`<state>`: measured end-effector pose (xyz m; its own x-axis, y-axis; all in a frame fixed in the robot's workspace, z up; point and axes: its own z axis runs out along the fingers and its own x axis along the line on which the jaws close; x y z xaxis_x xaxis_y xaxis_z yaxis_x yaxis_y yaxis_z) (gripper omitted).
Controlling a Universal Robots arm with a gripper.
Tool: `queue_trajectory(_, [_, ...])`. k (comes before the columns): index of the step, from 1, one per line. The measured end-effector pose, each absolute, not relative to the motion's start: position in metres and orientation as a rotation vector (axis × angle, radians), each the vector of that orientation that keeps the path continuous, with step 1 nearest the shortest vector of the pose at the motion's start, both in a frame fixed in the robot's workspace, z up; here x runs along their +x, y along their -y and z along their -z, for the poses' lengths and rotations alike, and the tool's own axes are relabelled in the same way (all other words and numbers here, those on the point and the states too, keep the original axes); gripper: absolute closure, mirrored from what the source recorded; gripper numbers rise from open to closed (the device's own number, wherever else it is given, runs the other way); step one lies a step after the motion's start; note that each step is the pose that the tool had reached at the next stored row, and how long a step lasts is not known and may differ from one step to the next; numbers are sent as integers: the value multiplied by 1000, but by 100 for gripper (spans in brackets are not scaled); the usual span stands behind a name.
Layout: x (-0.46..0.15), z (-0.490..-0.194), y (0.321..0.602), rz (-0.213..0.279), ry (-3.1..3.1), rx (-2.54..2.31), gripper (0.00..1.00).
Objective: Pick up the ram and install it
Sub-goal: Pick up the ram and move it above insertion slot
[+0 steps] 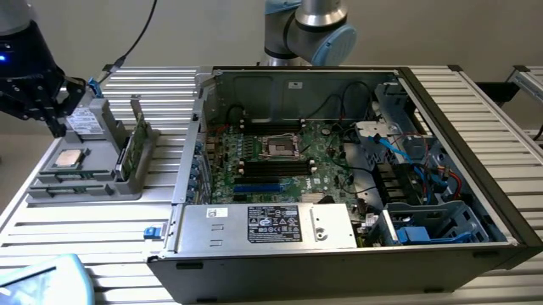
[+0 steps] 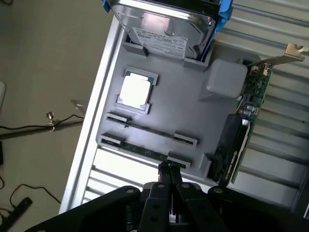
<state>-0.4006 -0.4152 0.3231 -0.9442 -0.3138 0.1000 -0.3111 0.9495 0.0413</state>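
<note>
Wrist view: the claw [image 2: 170, 169] hangs over a grey tray [image 2: 193, 111] with its two fingers pressed together and nothing between them. Its tips sit high above the ram [image 2: 144, 151], a thin green stick standing on edge in the tray's end clips. A second stick [image 2: 152, 129] lies parallel to it, a little farther off, and beyond that are the square processor chip [image 2: 135, 91] and the hard drive [image 2: 164, 29]. An expansion card [image 2: 253, 92] stands along the tray's side.

In the exterior view the tray sits on the slatted surface [image 1: 85, 248] at the exterior view's left, well apart from the open computer case [image 1: 339, 267] and the motherboard slots [image 1: 273, 168].

As I judge it, the pick is not yet made. A good grasp means fingers spread enough to straddle the board's thin edge, centred along its length and not at the end. They should be square to its faces, clear of the neighbouring stick, and lifted straight out of the clips.
</note>
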Motion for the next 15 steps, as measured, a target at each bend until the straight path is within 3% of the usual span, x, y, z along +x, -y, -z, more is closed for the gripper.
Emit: queue_trajectory(15, [-401,-309,415,22,2906,885,90])
